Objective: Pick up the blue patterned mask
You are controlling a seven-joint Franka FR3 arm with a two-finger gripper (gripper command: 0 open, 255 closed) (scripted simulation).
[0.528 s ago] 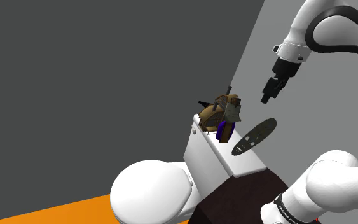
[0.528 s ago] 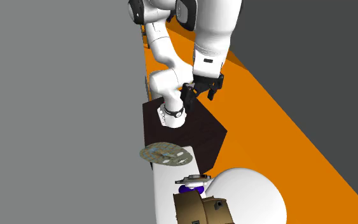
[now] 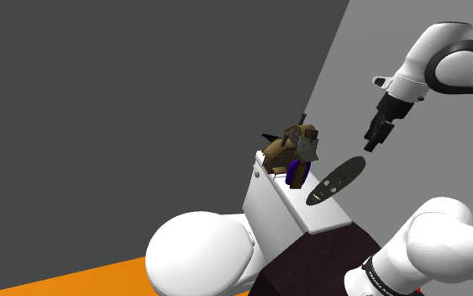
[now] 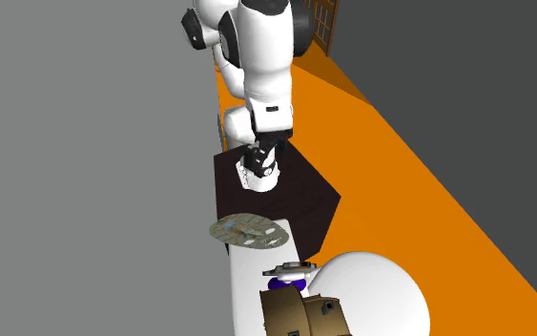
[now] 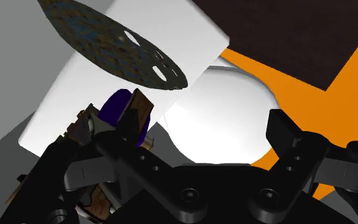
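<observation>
Saw gripper (image 3: 375, 141) drift toward shoulder view's right, closer to mask (image 3: 335, 181). Jaws wide, empty. I judged grasp not begun.

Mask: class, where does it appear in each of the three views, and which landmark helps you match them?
Shoulder view: right of centre, mask overhanging the tank's right edge.
Second exterior view: lower centre, mask on the tank's end by the stand.
Wrist view: mask over the tank's corner, past the purple thing.
Shared landmark: the white tank.
</observation>
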